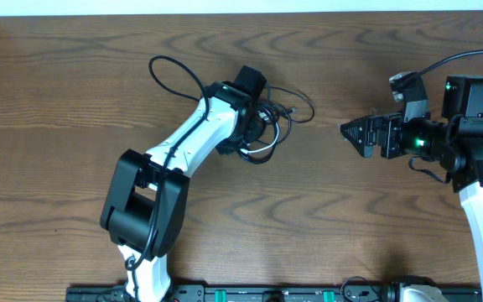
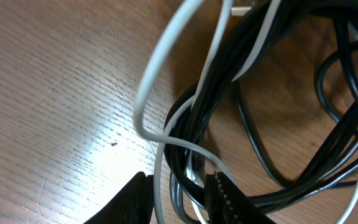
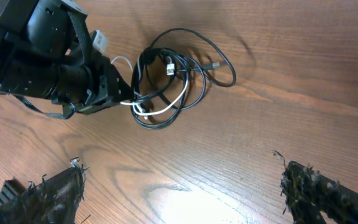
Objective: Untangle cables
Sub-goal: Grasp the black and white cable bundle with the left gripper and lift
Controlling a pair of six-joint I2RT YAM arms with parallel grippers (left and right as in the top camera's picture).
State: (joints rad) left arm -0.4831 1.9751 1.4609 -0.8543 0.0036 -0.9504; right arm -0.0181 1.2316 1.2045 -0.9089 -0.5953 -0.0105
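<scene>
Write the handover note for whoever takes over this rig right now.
Left gripper: jaws astride white and black strands at the tangle's edge; a firm grip is not confirmed.
Right gripper: open, empty, hovering away from the tangle.
Cables: the black cable and the white cable lie mid-table, looped through each other.
Done: nothing separated yet.
Left: draw the white cable out of the black loops and lay the two apart.

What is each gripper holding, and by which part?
Right gripper: nothing. Left gripper straddles looped strands of the white cable and black cable; whether it grips them cannot be told.
</scene>
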